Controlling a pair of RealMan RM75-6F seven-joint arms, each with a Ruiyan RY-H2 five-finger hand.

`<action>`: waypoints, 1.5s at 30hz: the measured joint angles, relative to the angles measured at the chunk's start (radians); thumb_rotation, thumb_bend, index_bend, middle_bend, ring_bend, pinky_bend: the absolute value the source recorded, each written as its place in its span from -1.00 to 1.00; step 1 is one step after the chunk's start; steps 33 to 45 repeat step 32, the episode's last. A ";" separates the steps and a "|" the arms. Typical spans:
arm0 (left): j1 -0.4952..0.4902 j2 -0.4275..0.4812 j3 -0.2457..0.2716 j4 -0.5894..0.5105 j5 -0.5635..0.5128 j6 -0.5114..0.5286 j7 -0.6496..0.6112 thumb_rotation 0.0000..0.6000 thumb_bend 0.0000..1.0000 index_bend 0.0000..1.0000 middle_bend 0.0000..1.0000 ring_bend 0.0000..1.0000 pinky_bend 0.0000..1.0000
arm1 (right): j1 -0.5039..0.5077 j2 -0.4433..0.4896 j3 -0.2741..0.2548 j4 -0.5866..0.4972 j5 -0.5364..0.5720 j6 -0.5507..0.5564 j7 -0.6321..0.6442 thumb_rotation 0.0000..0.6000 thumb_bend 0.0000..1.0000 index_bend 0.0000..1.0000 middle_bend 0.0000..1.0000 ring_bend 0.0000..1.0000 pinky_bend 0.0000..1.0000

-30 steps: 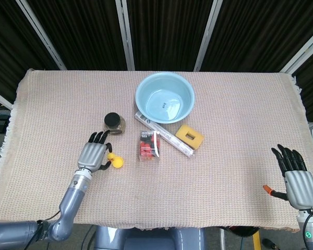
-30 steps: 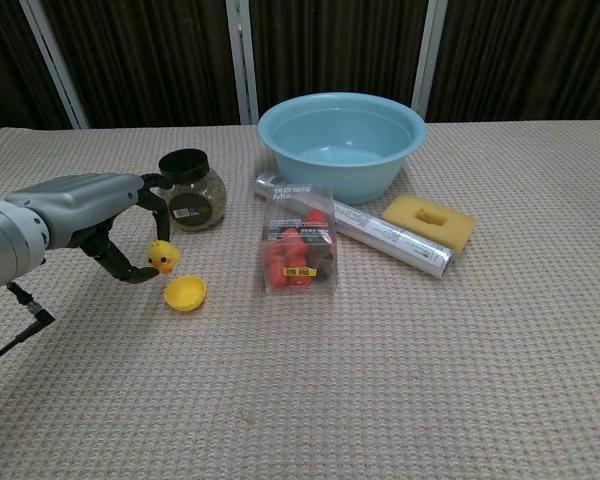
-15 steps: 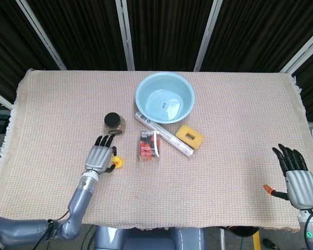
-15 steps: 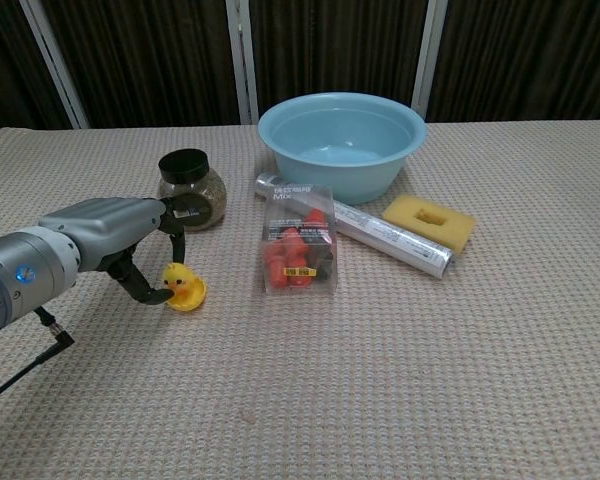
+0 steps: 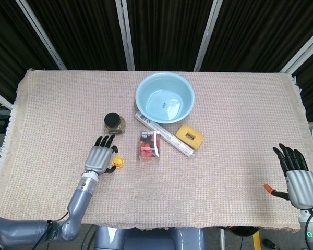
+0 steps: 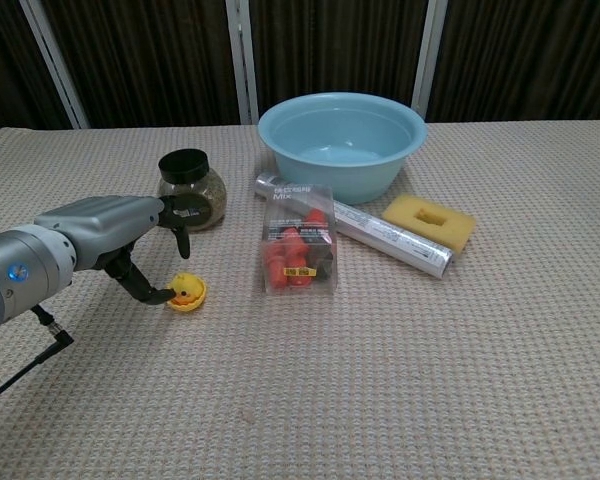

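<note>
Duck: a small yellow toy duck (image 6: 187, 291) sits in a yellow cup-like base on the bench cloth, in front of the jar and just to the left of the snack pack; in the head view it shows as a yellow spot (image 5: 116, 163) beside the left hand.
Left hand: the left hand (image 6: 130, 240) reaches over the duck from the left, palm down, its dark fingers (image 6: 150, 293) open at the duck's left, letting it go. From above the left hand (image 5: 99, 158) lies just in front of the jar.
Right hand: the right hand (image 5: 297, 179) hovers at the bench's right front corner, well apart from the duck, fingers spread and holding nothing. The chest view does not show it.
Jar: a glass jar (image 6: 190, 189) with a black lid stands upright just behind the duck.
Snack pack: a clear packet of red pieces (image 6: 300, 245) lies flat to the right of the duck.
Roll: a silvery roll (image 6: 370, 231) lies slantwise behind the snack pack, near the bowl's front.
Bowl: a light blue bowl (image 6: 280, 130) stands behind the roll.
Sponge: a yellow sponge (image 6: 429, 222) lies just right of the roll.
Bench: the bench (image 6: 430, 380) is covered with a beige woven cloth.
</note>
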 measured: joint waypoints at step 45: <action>0.504 0.551 0.342 -0.104 0.694 0.447 -0.531 1.00 -0.75 -1.00 -1.00 -1.00 -1.00 | 0.002 -0.018 -0.013 -0.008 0.006 -0.019 -0.114 1.00 -0.90 -0.95 -1.00 -1.00 -0.92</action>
